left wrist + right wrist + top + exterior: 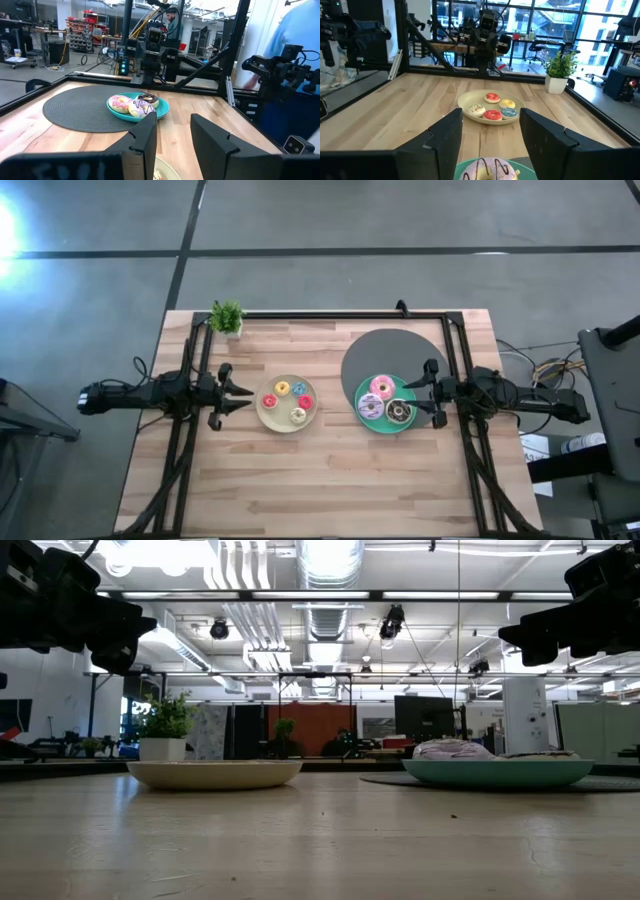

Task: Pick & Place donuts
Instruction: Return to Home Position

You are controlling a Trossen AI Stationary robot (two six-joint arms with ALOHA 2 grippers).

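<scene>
As left fingers [145,142] and right fingers [445,137] gape empty | donuts [381,387] on plates [266,418] | plant [227,317] at corner

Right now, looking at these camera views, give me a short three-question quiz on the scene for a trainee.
1. True or false: the left gripper and right gripper are both open, holding nothing.
2. How many mini donuts lie on the cream plate?
3. What lies partly under the teal plate: A a dark round mat, B a towel, C a tray?
Key: 1 true; 2 five; 3 A.
</scene>
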